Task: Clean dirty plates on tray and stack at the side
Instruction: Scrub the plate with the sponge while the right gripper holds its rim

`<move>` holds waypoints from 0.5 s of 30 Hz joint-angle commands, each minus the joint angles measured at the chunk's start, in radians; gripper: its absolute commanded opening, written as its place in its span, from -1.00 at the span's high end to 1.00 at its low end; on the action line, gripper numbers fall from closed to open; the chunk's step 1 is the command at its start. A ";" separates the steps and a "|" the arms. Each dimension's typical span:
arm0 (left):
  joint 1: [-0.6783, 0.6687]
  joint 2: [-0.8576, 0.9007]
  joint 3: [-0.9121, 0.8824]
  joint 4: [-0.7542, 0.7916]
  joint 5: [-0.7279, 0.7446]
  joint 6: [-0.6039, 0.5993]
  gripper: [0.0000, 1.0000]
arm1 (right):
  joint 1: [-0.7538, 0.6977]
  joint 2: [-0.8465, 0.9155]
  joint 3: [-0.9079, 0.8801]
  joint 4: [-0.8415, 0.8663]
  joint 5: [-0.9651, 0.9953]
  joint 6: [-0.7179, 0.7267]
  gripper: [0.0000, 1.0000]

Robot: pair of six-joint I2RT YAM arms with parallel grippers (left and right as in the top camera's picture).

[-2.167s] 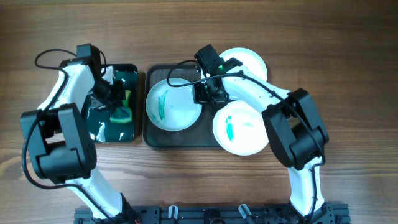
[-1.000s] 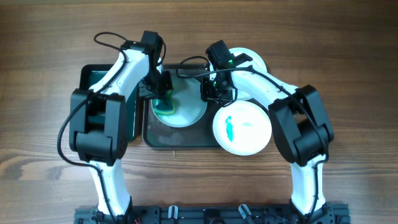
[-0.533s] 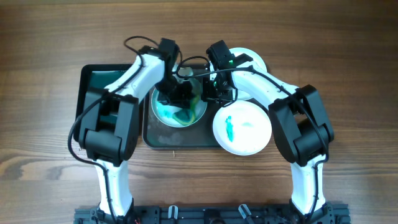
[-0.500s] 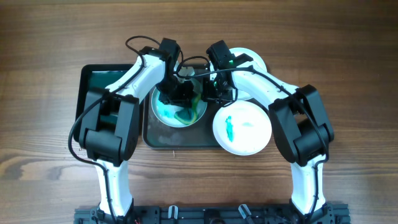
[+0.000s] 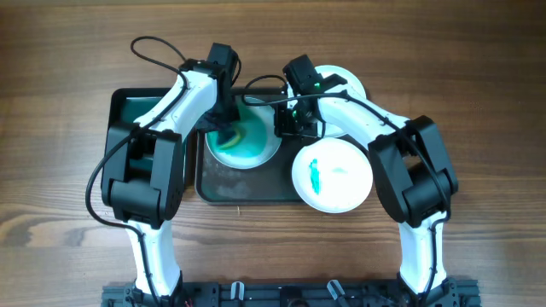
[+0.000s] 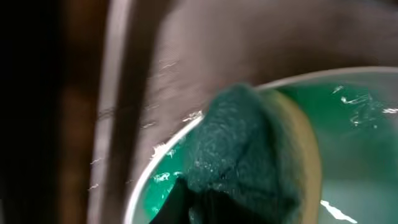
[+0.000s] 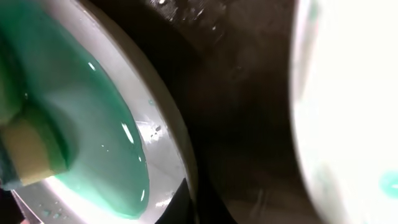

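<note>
The dark grey tray (image 5: 243, 189) holds a white plate (image 5: 247, 152) flooded with teal-green. My left gripper (image 5: 224, 128) is shut on a green-and-yellow sponge (image 5: 232, 136) and presses it on that plate's far left part. The left wrist view shows the sponge (image 6: 261, 149) at the plate rim (image 6: 158, 158). My right gripper (image 5: 287, 124) is shut on the plate's right rim (image 7: 181, 146). A second plate (image 5: 337, 179) with a teal streak overlaps the tray's right edge. A third, clean-looking plate (image 5: 348, 82) lies behind my right arm.
A smaller black tray with green inside (image 5: 128, 119) stands left of the big tray, partly under my left arm. Bare wood tabletop (image 5: 478, 102) lies all round. Cables loop above both wrists.
My left gripper carried the sponge from the small tray onto the plate and rubbed across it, now at its far left. The streak has spread into a green film. My right gripper has stayed put.
</note>
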 commanded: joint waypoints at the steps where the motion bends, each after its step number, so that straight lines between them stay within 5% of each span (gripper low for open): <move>1: 0.037 0.036 -0.027 -0.084 -0.049 0.068 0.92 | -0.008 0.048 -0.042 -0.024 0.053 0.008 0.91; 7: 0.033 0.036 -0.027 -0.152 0.615 0.530 0.92 | -0.008 0.048 -0.042 -0.021 0.053 0.008 0.91; 9: 0.028 0.036 -0.027 -0.161 0.732 0.640 0.92 | -0.008 0.048 -0.042 -0.021 0.052 0.008 0.91; 15: 0.023 0.036 -0.027 -0.071 0.691 0.631 0.92 | -0.008 0.048 -0.042 -0.021 0.052 0.008 0.91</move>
